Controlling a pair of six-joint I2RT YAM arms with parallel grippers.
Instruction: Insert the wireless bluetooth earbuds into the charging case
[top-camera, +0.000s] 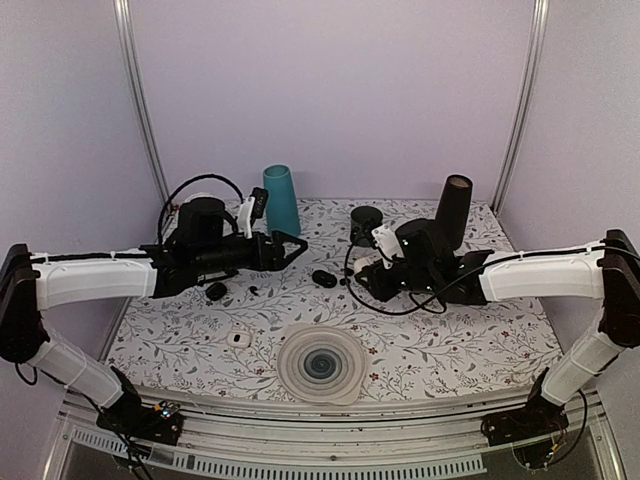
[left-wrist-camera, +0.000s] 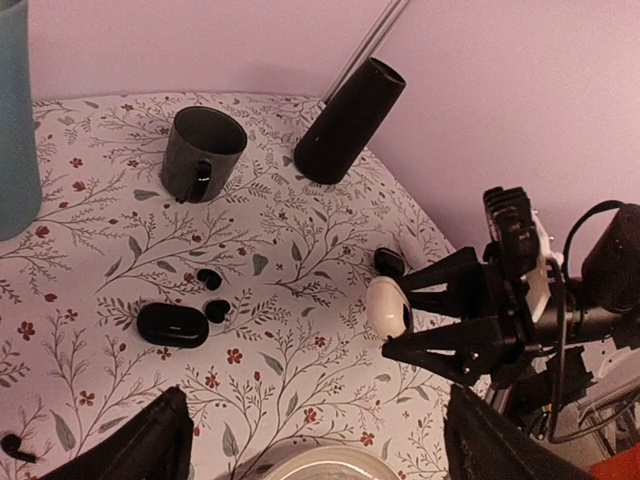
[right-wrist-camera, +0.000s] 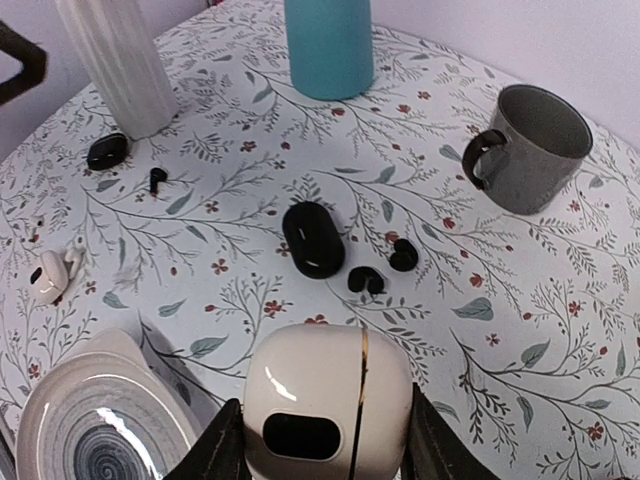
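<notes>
Right gripper (right-wrist-camera: 325, 410) is pinching a cream-white case (right-wrist-camera: 300, 375), held above the table and tipped toward its wrist camera. It shows a dark oval window and a seam, and I can't tell if the lid is open. I take it as the charging case, but I'm not certain. Left gripper (left-wrist-camera: 318, 420) is spread wide, holding nothing, and hovers over the cloth facing the right arm.

The two earbuds (right-wrist-camera: 403, 256) lie loose on the floral tablecloth (right-wrist-camera: 560, 330), close together. In the right wrist view they sit at 3 and 4 o'clock of a closed black oval case (right-wrist-camera: 313, 239), just beside it. The grey mug (right-wrist-camera: 528, 147) is further off at 2 o'clock.

Risks as I see them:
- The buds are tiny, glossy and rounded, so a wide finger closing off-centre could squirt one away or push it against the black case.
- The two sit near each other, so going for one may knock the other.
- Lookalikes: a black pebble (right-wrist-camera: 106, 151) and a small black stemmed bud (right-wrist-camera: 157, 178) at 10 o'clock. A wrong pick is easy.
- If the held lid is shut, there is nowhere to seat a bud.
- The arms work nose to nose, so the fingers could clash.
</notes>
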